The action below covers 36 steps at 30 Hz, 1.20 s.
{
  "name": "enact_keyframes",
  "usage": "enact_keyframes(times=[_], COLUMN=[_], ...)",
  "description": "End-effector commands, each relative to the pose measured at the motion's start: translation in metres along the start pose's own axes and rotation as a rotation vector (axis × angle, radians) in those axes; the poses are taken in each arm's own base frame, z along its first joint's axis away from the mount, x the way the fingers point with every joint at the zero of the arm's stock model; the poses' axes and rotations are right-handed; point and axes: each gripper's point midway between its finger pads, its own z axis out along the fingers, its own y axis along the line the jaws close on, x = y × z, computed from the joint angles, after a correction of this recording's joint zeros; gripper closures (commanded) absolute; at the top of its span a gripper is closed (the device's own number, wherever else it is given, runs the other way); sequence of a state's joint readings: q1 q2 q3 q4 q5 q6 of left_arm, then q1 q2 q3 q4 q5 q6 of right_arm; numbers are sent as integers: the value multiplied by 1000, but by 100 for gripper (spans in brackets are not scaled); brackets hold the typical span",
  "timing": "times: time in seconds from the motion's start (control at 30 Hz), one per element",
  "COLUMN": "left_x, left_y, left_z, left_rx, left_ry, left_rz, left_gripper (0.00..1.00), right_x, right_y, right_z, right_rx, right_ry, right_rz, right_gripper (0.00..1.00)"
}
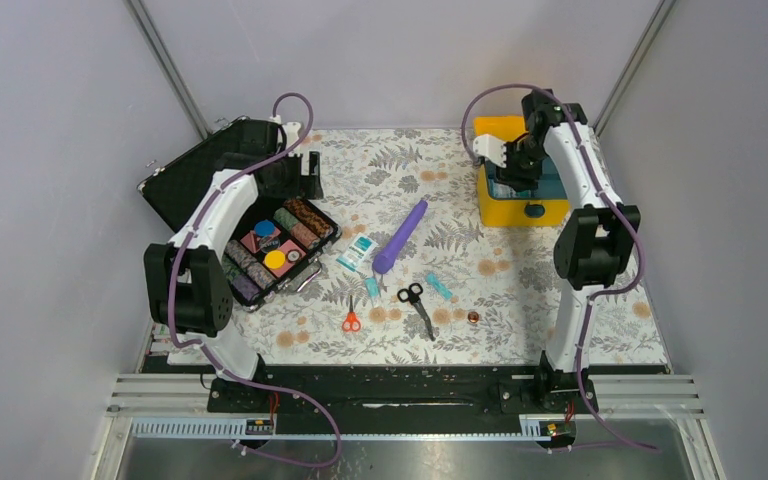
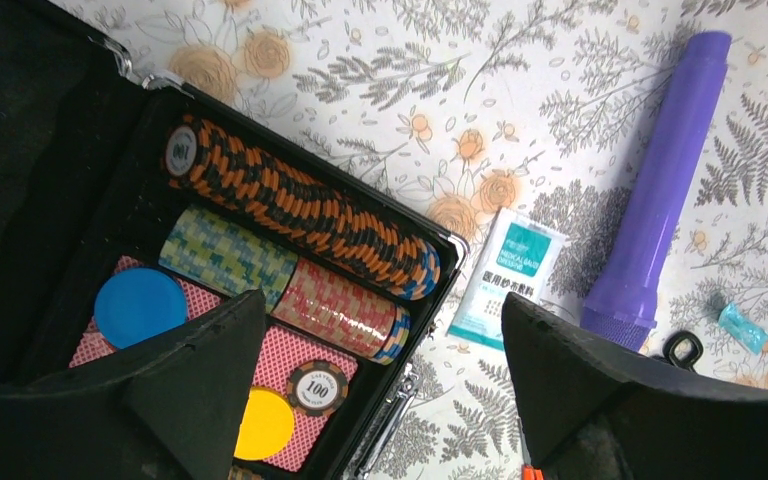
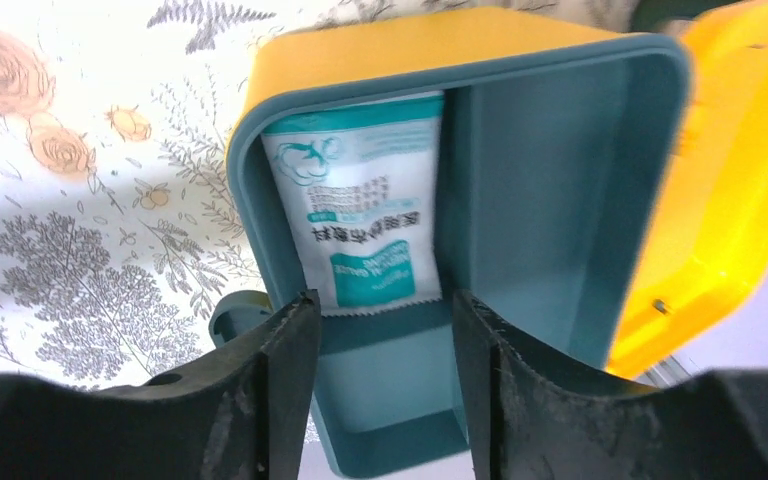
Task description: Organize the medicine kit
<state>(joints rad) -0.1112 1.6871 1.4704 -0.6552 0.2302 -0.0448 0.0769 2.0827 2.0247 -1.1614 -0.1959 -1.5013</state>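
Note:
The yellow medicine kit stands open at the back right, its lid swung up. My right gripper hovers over its teal divided tray, open and empty. A white and teal gauze packet lies in the tray's left compartment, just beyond the fingertips. My left gripper is open and empty above the back corner of the black case. A second gauze packet lies on the table and also shows in the left wrist view.
The black case holds chip rolls and cards. On the floral cloth lie a purple flashlight, black scissors, orange scissors, two small teal items and a small copper disc.

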Motion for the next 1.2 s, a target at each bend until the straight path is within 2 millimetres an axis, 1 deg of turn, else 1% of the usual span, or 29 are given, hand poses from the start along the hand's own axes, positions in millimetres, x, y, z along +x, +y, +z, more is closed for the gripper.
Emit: enact_keyframes(times=[0.0, 0.07, 0.13, 0.17, 0.2, 0.23, 0.27, 0.3, 0.37, 0.43, 0.47, 0.5, 0.57, 0.6, 0.73, 0.83, 0.97, 1.17], left_x=[-1, 6, 15, 20, 26, 32, 38, 44, 54, 62, 63, 62, 63, 61, 58, 62, 71, 92], left_y=[-7, -11, -18, -21, -27, -31, -35, -39, -50, -63, -68, -73, -81, -86, -98, -103, -102, -94], left_z=[-8, -4, 0, 2, 4, 7, 10, 13, 19, 27, 32, 36, 49, 54, 78, 94, 107, 118], left_rx=[33, 47, 69, 82, 97, 106, 115, 121, 136, 147, 143, 139, 137, 141, 127, 103, 59, 40], left_ry=[-28, -9, 14, 26, 41, 59, 74, 91, 118, 143, 150, 152, 163, 163, 177, 201, 233, 312], left_rz=[15, 18, 27, 31, 40, 44, 51, 60, 96, 159, 192, 219, 247, 260, 304, 309, 292, 286], left_gripper=[14, 16, 19, 23, 26, 29, 32, 36, 39, 39, 39, 38, 38, 40, 48, 49, 49, 53], right_x=[-43, -57, -73, -81, -90, -98, -107, -114, -126, -138, -146, -150, -151, -150, -140, -134, -129, -121], right_y=[-15, -16, -17, -18, -17, -16, -15, -17, -4, 13, 23, 27, 35, 39, 47, 50, 54, 56], right_z=[-63, -70, -75, -78, -79, -80, -83, -83, -79, -75, -72, -74, -73, -76, -79, -81, -81, -79], right_rx=[150, 156, 151, 142, 129, 117, 106, 109, 91, 72, 55, 66, 87, 98, 135, 163, 184, 218], right_ry=[-168, -241, -326, -372, -419, -465, -520, -572, -581, -573, -581, -604, -646, -656, -615, -598, -580, -558], right_rz=[130, 232, 384, 463, 554, 652, 767, 825, 880, 886, 888, 898, 957, 985, 1058, 1065, 1074, 1079], right_gripper=[39, 36, 35, 30, 22, 16, 13, 2, 1, 0, 1, 0, 0, 1, 0, 0, 0, 0])
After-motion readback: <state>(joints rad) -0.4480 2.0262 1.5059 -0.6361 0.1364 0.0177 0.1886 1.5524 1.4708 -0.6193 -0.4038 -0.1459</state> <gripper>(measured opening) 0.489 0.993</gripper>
